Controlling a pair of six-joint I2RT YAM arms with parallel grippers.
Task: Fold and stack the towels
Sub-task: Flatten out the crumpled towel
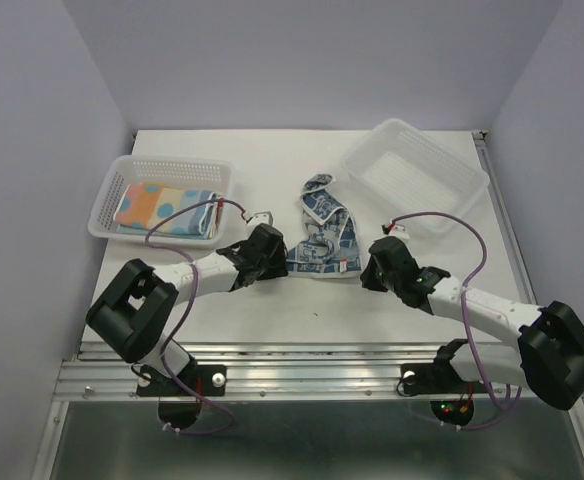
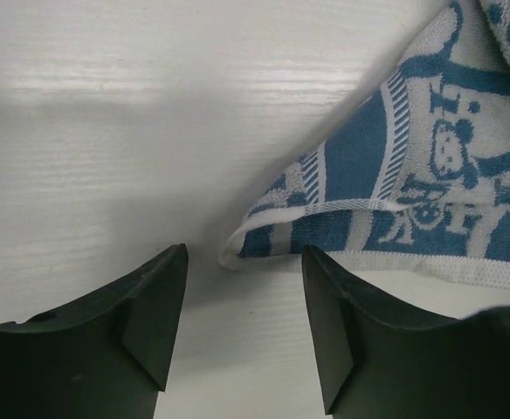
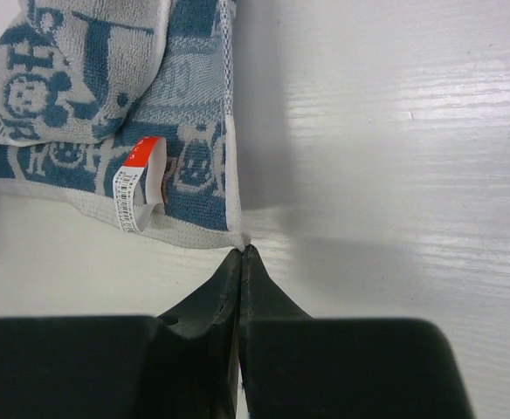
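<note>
**A:** What is the cloth on the table [image 1: 272, 310]?

**B:** One blue-and-white towel [image 1: 322, 235], looped terry with woven cartoon figures and a flat white hem. It lies rumpled at mid-table between the two arms. Its long axis runs from the far side toward the arms, with the far end twisted narrow and the near hem spread left to right.

**A:** And the grippers?

**B:** The left gripper [image 2: 244, 251] has its dark, wedge-shaped fingers well apart and grips nothing. The towel's near left corner lies just ahead of the gap. The right gripper [image 3: 240, 251] has its jaws pressed together, and the tips meet the near right corner, close to a red-and-white label [image 3: 141, 179]. Whether any cloth is nipped cannot be told.

**A:** How many baskets?

**B:** Two, both rectangular, of white perforated plastic. The left basket [image 1: 172, 163] holds a folded pastel towel [image 1: 157, 205] with orange and blue dots, lying on other folded cloth that cannot be counted. The right basket [image 1: 417, 135] sits askew at the far right.
</note>
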